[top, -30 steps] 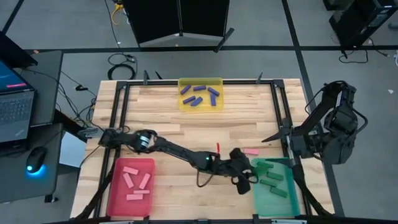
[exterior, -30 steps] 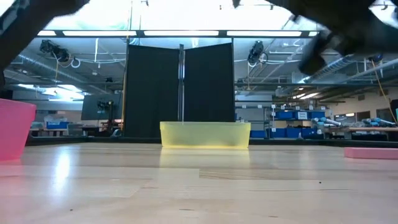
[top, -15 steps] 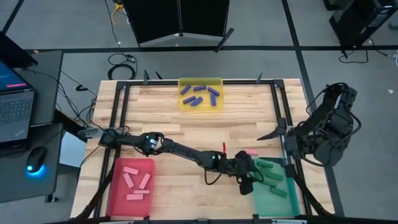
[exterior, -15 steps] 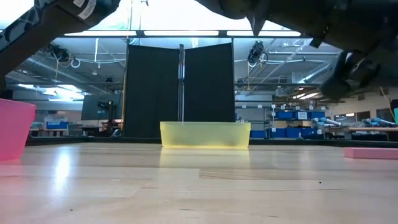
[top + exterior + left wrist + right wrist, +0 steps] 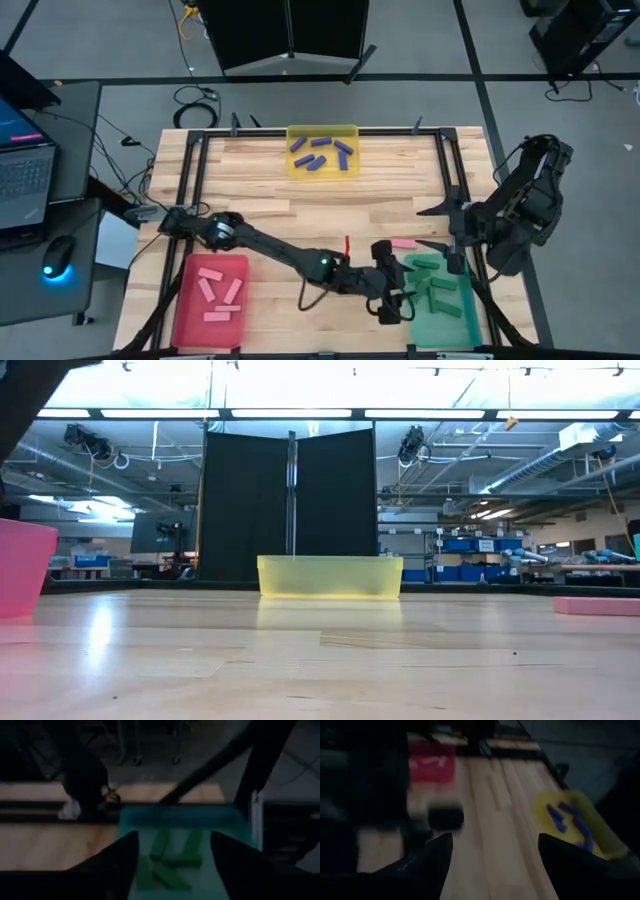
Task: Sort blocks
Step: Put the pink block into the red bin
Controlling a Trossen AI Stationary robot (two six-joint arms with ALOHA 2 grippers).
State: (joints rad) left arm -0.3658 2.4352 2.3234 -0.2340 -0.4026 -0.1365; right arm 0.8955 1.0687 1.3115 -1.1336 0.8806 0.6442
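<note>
The blocks are almost all sorted: blue ones (image 5: 322, 156) lie in the yellow tray (image 5: 322, 131) at the far edge of the bench (image 5: 300, 215), pink ones (image 5: 216, 293) in the red tray (image 5: 210, 335) at the near left, and green ones (image 5: 436, 290) in the green tray (image 5: 440, 325) at the near right. One pink block (image 5: 404, 243) is left loose on the bench, just beside the far edge of the green tray.

The left gripper (image 5: 392, 305) is stretched across the bench and is held at the left edge of the green tray. In the left wrist view its fingers (image 5: 117, 865) are spread wide with nothing between them, and the green blocks are seen in the gap. The right gripper (image 5: 440, 226) is held at the right side of the bench, near the loose pink block; its fingers (image 5: 432, 862) are also spread wide and hold nothing.

It is judged that the main risk is a collision, because both grippers are close to each other and to the same block. The green tray could also be pushed by the left arm, and the pink block could be knocked into it.

No readable writing or brand is seen.
</note>
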